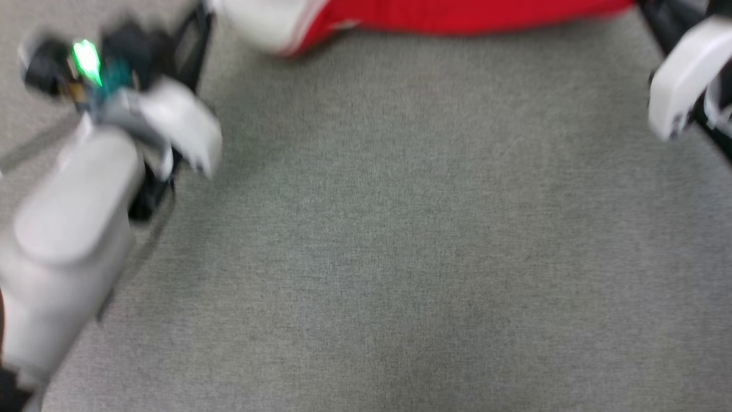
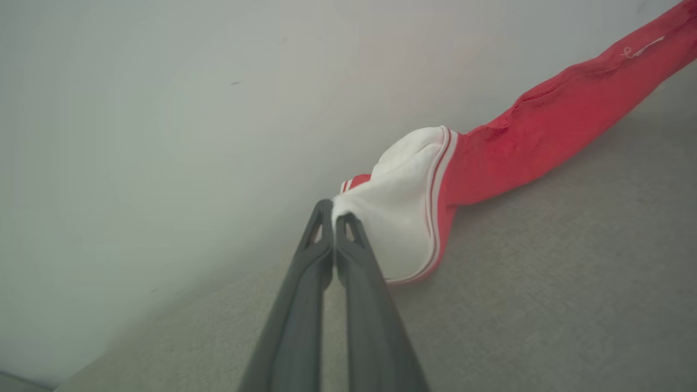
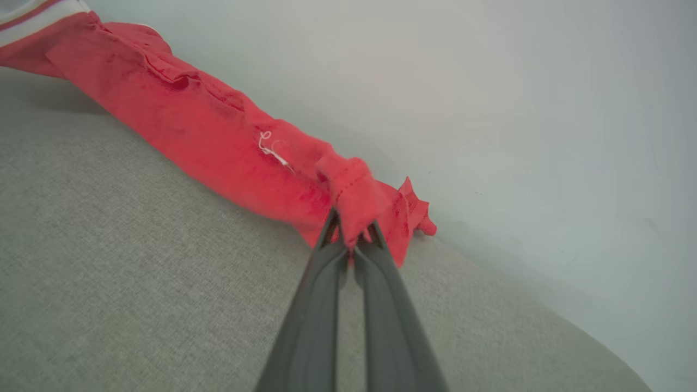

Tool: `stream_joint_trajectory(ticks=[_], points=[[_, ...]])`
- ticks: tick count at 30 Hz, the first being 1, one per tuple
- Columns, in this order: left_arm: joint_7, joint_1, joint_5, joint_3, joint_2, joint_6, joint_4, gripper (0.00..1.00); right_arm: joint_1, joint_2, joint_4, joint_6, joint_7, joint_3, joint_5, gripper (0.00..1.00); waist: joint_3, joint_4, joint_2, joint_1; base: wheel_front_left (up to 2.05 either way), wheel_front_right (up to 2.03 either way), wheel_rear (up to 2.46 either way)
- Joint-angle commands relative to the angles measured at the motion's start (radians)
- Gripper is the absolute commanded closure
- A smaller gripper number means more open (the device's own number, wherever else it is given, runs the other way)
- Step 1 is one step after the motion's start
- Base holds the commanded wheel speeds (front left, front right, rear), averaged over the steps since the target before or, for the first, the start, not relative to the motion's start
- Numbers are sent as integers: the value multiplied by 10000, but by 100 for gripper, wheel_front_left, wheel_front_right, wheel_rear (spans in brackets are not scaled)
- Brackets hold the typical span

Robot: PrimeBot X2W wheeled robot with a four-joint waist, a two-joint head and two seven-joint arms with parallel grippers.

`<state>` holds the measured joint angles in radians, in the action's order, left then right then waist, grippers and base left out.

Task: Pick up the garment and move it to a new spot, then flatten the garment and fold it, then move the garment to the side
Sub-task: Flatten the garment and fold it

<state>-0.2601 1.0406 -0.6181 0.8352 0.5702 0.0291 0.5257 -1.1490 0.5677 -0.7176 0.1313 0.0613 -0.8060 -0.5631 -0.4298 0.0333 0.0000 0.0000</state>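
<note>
Covering the near ground is a grey woven-fabric surface [image 1: 400, 229]. Above it a red jersey T-shirt [image 2: 544, 120] stretches as a long rumpled band, its white, red-striped short sleeve on the left. The left gripper [image 2: 333, 219] has its jaws pinching that sleeve's edge. The right gripper [image 3: 353, 231] has its jaws clamped on a red hem corner at the right.

Grey cloth surface [image 1: 400, 229], garment [image 1: 457, 14] held up above it
</note>
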Motion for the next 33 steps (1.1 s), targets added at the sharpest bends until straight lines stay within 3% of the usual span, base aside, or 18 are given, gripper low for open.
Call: stream_joint_trajectory(ticks=[1, 13, 19, 27, 33], points=[[-53, -600, -93, 31, 189, 175, -312, 100, 453, 130, 173, -11, 18, -18, -107, 100, 543, -53, 0, 0, 0, 0, 0], [592, -5296, -821, 932, 1716, 1336, -3212, 100, 4474, 1469, 2104, -11, -860, 73, -841, 100, 2352, 25, 0, 0, 0, 0, 0], [1152, -7462, -1411, 1389, 2588, 2180, -4964, 100, 7142, 2149, 3496, -11, -1645, 1013, -1123, 100, 3218, 35, 0, 0, 0, 0, 0], [1826, -9059, -1989, 2028, 3083, 2645, -6245, 100, 10084, 2155, 4978, -11, -2576, 2673, -902, 100, 3983, 66, 0, 0, 0, 0, 0], [2196, -9652, -2274, 2386, 3107, 2735, -6627, 100, 11681, 1924, 5745, -11, -3233, 3747, -555, 100, 4151, 75, 0, 0, 0, 0, 0]])
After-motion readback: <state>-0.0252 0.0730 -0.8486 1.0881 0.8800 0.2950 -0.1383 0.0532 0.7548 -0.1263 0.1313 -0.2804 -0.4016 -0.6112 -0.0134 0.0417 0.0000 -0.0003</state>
